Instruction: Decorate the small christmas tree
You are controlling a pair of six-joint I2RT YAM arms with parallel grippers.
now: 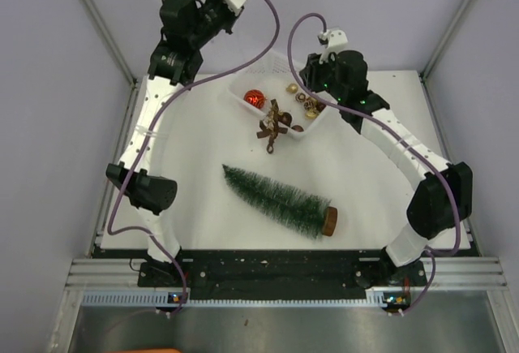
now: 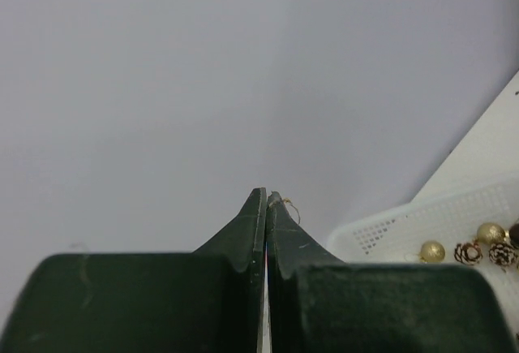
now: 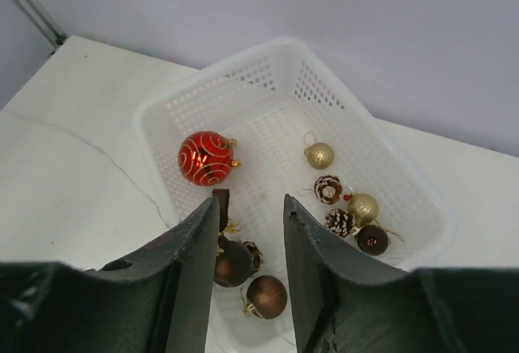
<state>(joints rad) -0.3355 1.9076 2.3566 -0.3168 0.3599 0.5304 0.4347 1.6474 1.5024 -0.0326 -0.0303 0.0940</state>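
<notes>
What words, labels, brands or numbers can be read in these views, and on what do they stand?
None can be read in any view.
The basket, the tree and the table show no lettering.
The red bauble has gold swirls only, not text.
The coloured marks on the rail at the near edge are too small to read.

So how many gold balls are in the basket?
2. One gold ball lies near the middle of the basket. The other is on the right, beside the pinecones. The right gripper may hide more.
</notes>
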